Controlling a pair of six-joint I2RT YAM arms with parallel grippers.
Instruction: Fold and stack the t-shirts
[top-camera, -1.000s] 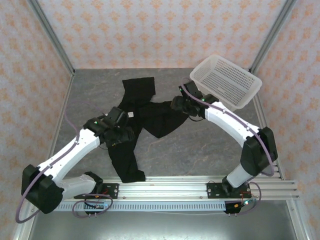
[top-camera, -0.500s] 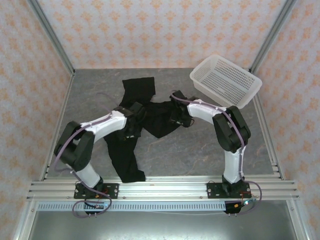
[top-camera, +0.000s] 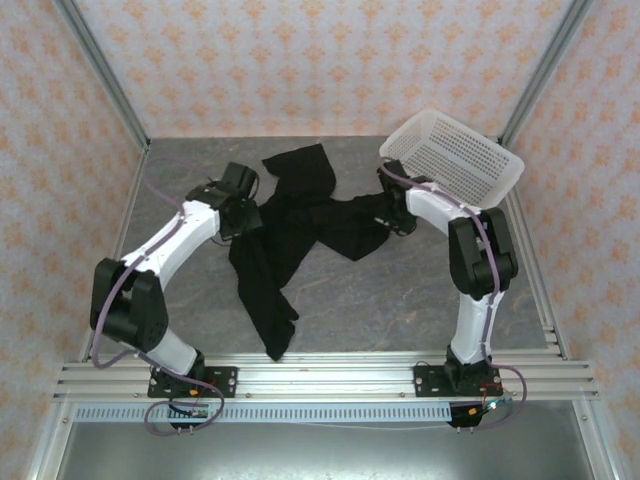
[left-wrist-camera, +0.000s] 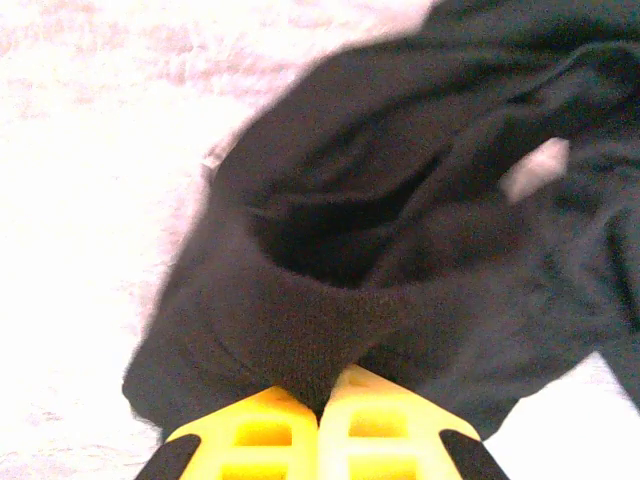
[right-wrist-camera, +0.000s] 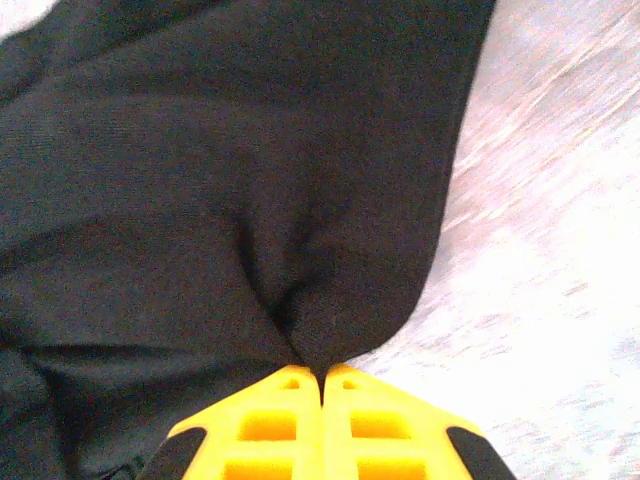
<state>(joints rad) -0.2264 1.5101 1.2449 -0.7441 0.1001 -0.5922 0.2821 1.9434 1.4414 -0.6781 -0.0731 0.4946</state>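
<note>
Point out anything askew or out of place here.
The t-shirt lies bunched and twisted on the table, one end trailing toward its near edge. The white basket at the far right corner looks tilted.

The t-shirt (top-camera: 300, 225) is laid crumpled across the middle of the table (top-camera: 420, 300), between the two grippers. Its left edge is pinched by the left gripper (top-camera: 250, 218), its right edge by the right gripper (top-camera: 393, 215). One end is trailed toward the near rail (top-camera: 330, 375), another toward the far wall (top-camera: 320, 70). The basket (top-camera: 455, 160) is set tilted at the far right corner, just behind the right gripper.
</note>
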